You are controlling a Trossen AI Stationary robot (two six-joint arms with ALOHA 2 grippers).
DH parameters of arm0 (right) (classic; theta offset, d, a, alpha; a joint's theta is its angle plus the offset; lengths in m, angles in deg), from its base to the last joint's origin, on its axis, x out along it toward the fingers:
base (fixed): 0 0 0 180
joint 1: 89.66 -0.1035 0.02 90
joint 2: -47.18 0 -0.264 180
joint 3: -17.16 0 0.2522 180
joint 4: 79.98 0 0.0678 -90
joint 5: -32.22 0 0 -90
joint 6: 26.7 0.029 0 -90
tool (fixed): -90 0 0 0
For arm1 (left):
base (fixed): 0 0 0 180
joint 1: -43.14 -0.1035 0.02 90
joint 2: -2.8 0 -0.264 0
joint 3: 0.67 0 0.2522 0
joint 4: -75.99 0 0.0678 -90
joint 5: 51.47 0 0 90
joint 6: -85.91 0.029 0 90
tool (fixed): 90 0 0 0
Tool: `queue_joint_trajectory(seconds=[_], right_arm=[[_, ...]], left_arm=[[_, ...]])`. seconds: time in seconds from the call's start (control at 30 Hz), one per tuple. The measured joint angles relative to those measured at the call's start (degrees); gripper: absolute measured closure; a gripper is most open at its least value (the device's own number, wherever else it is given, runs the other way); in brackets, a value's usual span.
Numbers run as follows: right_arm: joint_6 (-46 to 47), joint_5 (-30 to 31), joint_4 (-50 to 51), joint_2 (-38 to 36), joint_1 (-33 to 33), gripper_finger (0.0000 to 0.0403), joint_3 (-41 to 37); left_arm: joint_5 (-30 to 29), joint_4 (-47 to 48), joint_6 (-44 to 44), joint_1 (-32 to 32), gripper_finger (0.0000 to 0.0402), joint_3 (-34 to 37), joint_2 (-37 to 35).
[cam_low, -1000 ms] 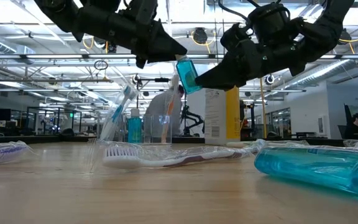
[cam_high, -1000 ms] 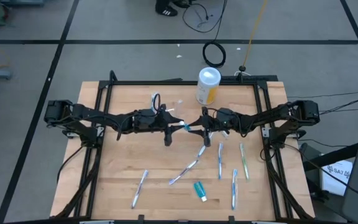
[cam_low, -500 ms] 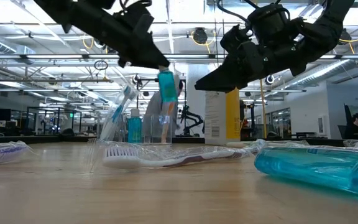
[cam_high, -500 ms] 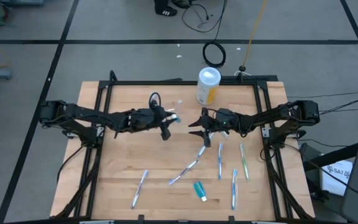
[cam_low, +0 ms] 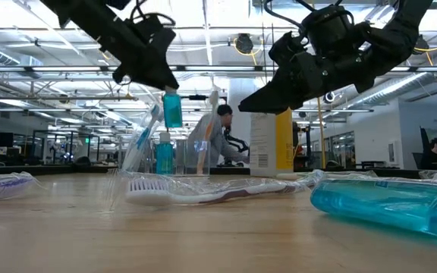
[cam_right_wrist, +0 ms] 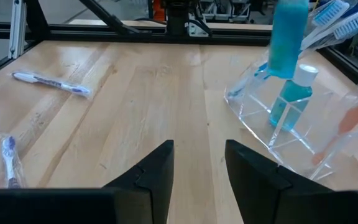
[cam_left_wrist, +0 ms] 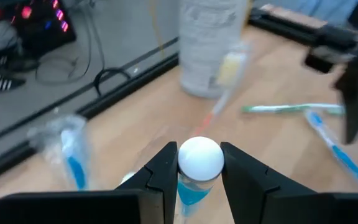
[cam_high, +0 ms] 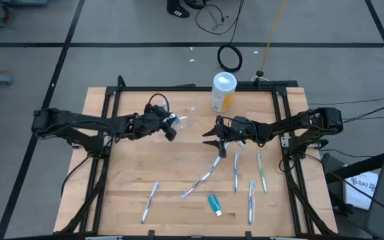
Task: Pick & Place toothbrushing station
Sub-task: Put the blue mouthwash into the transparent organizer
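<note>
My left gripper (cam_high: pixel 173 128) is shut on a teal mouthwash bottle (cam_low: pixel 172 110) and holds it in the air above the clear cup (cam_right_wrist: pixel 297 118). The cup stands on the table at mid-far, with toothbrushes (cam_right_wrist: pixel 331 18) and another teal bottle (cam_right_wrist: pixel 288 102) inside it. My right gripper (cam_high: pixel 208 137) hovers open to the right of the cup, with nothing between its fingers (cam_right_wrist: pixel 160 168). Several toothbrushes (cam_high: pixel 237 172) and one more teal bottle (cam_high: pixel 214 203) lie loose on the near half of the table. My left gripper pinches the bottle at its white cap end (cam_left_wrist: pixel 199 158) between its two fingers, one on each side. The fingers slant down from the table's left. The teal body (cam_right_wrist: pixel 288 37) hangs upright below them, clear of the cup and the table.
A tall yellow canister with a white lid (cam_high: pixel 223 92) stands at the far edge, behind the right gripper. Wrapped toothbrushes (cam_high: pixel 152 200) lie scattered toward the near edge. A black frame (cam_high: pixel 112 100) borders the table. A person (cam_low: pixel 218 140) is in the room beyond.
My left gripper has drawn back toward the table's left edge with the bottle, away from my right gripper, and its wrist has turned. The bottle, tilted between the two grippers before, now hangs upright above the cup. My right gripper has stayed in place.
</note>
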Motion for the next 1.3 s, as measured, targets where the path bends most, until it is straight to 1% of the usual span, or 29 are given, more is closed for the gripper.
queue_joint_trajectory(seconds=[0.1, 0.23, 0.43, 0.63, 0.87, 0.97, 1.2, 1.3], right_arm=[[0.0, 0.0, 0.11, 0.0, 0.0, 0.0266, 0.0], [0.0, 0.0, 0.43, 0.0, 0.0, 0.0268, 0.0], [0.0, -0.01, 0.41, 0.0, 0.0, 0.0269, 0.0], [0.0, 0.0, 0.38, 0.0, 0.0, 0.027, 0.0], [-0.1, 0.0, 0.36, 0.0, 0.0, 0.0271, 0.0], [-0.2, 0.0, 0.31, 0.01, 0.0, 0.0272, 0.0], [-0.22, 0.0, -0.11, 0.02, 0.0, 0.0271, 0.0], [-0.46, 0.02, -0.12, 0.02, 0.0, 0.0271, 0.0]], left_arm=[[-0.38, 0.53, -2.58, -1.57, 0.0297, 0.0, 0.85], [-0.69, 1.98, -3.59, -3.3, 0.0297, 0.0, 2.2], [-0.07, 1.56, -4.97, -5.06, 0.0297, 0.0, 5.71], [2.69, 1.34, -6.09, -6.25, 0.0297, 0.0, 9.02], [2.83, 2.15, -10.06, -7.09, 0.0297, 0.0, 9.89], [2.88, 2.84, -10.26, -7.08, 0.0297, 0.0, 9.89], [3.24, 5.66, -12.56, -7.06, 0.0266, 0.0, 9.91], [3.04, 6.09, -12.64, -7.06, 0.0262, 0.0, 9.91]])
